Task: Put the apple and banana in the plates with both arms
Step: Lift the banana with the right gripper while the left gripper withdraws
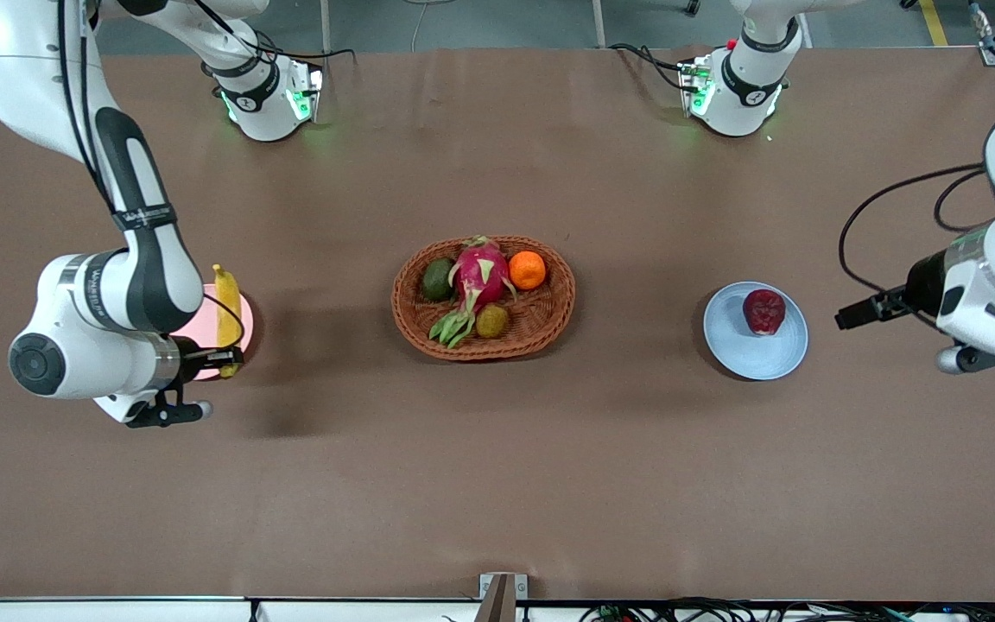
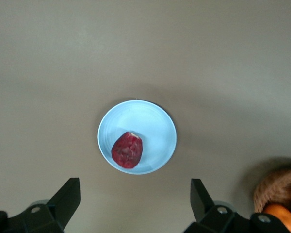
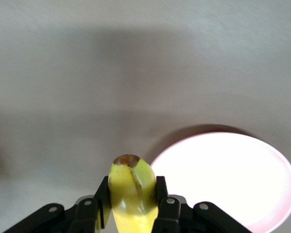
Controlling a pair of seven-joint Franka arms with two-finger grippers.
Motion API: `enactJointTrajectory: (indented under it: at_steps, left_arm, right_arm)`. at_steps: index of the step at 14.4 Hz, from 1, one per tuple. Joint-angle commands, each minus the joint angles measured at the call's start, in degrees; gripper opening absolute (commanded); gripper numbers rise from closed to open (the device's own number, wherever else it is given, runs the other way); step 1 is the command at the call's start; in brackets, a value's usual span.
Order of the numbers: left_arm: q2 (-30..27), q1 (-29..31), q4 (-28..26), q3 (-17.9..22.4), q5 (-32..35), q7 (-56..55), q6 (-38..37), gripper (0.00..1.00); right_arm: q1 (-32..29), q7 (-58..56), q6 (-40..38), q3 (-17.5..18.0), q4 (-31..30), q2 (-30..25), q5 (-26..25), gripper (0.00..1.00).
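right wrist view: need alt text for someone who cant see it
The right gripper is shut on a yellow banana, held above the brown table. A pale pink plate lies on the table just beside the banana's brown tip.

Even overhead light on the table (image 1: 497,466); soft shadows beside the basket (image 1: 483,298); pink plate (image 3: 233,179) glares white; banana (image 3: 131,194) slightly blurred.

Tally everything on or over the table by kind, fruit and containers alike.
Fruit: 6 (yellow banana, dark red apple, pink dragon fruit, bright orange fruit, dark green avocado, small brownish-green fruit)
Plates: 2 (pale pink, light blue)
Baskets: 1 (brown wicker)
Total: 9
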Motion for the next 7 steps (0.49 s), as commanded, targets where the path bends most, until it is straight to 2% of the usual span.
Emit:
enactJointTrajectory:
  at_steps: [1, 3, 7]
  left_arm:
    - [-3.74, 0.03, 1.74, -1.96, 1.31, 1.31, -2.69, 1.0]
    - [-6.73, 0.12, 1.74, -2.84, 1.31, 1.31, -4.61, 1.0]
    - [-10.78, -0.14, 1.39, -2.15, 1.14, 2.89, -8.75, 1.0]
  right_arm:
    - [-3.26, -3.02, 1.27, 1.19, -2.22, -2.34, -2.72, 0.05]
    - [-5.55, -3.72, 3.11, 1.28, -2.75, -1.99, -4.05, 0.07]
    - [-7.4, -7.33, 7.58, 1.28, -4.23, -0.67, -4.14, 0.1]
